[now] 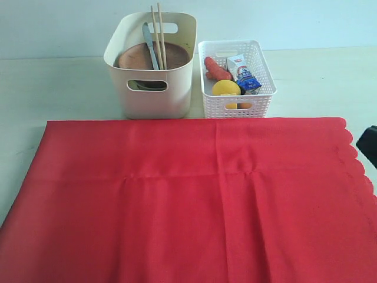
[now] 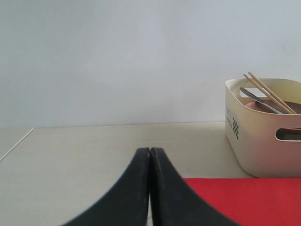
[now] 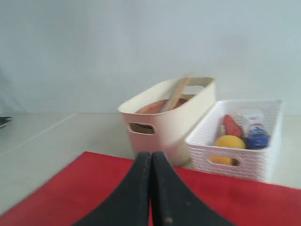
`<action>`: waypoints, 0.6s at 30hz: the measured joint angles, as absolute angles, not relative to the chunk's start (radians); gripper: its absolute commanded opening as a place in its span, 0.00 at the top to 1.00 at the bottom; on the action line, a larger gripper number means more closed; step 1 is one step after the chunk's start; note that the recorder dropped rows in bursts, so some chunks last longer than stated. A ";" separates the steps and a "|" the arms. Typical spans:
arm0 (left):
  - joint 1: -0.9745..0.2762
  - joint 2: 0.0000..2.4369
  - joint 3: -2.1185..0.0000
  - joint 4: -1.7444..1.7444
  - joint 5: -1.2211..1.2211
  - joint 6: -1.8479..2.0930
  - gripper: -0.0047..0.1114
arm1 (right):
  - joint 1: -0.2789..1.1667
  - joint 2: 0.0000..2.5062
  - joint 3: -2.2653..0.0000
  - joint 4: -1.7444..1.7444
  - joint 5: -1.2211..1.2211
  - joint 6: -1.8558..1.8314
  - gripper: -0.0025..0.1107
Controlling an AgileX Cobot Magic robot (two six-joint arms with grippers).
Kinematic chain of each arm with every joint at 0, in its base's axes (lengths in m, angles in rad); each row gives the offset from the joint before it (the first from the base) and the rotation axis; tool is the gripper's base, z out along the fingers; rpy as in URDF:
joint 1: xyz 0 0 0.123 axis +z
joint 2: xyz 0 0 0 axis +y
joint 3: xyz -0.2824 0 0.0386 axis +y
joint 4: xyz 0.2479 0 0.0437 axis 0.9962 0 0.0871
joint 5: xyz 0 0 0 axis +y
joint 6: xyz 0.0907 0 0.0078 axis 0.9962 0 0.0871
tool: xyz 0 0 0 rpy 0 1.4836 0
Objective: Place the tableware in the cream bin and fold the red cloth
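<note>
The red cloth [image 1: 188, 200] lies spread flat over the near table, its scalloped edge at the right. Behind it stands the cream bin [image 1: 152, 65], holding the brown plate [image 1: 136, 56], the metal knife [image 1: 149, 48] and the wooden chopsticks [image 1: 158, 36]; cup, bowl and spoon are hidden. The bin [image 2: 264, 126] with chopsticks [image 2: 272, 92] also shows in the left wrist view, beyond my left gripper [image 2: 150, 151], which is shut and empty over bare table beside the cloth's corner [image 2: 240, 200]. My right gripper [image 3: 151, 155] is shut and empty above the cloth [image 3: 61, 188], facing the bin [image 3: 170, 117].
A white lattice basket [image 1: 237, 86] right of the bin holds a lemon [image 1: 226, 88], sausage [image 1: 217, 69] and snack packet [image 1: 241, 72]. A dark part of the right arm [image 1: 369, 144] shows at the exterior view's right edge. Pale table [image 1: 53, 88] surrounds the cloth; a wall stands behind.
</note>
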State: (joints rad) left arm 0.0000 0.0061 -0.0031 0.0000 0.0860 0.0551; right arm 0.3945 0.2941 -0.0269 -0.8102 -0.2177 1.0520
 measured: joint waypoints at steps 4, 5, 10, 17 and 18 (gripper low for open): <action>0.000 0.006 -0.003 0.000 0.086 0.055 0.94 | 0.394 0.294 -0.004 -0.447 -0.027 0.707 0.98; 0.000 0.006 -0.003 0.000 0.086 0.055 0.94 | 0.394 0.294 -0.004 -0.357 0.016 0.617 0.98; 0.000 0.006 -0.003 0.000 0.086 0.055 0.94 | 0.394 0.294 -0.004 -0.063 0.060 0.333 0.98; 0.000 0.006 -0.003 0.000 0.086 0.055 0.94 | 0.394 0.294 -0.004 0.000 0.060 0.271 0.98; 0.000 0.006 -0.003 0.000 0.086 0.055 0.94 | 0.394 0.294 -0.004 0.000 0.060 0.274 0.98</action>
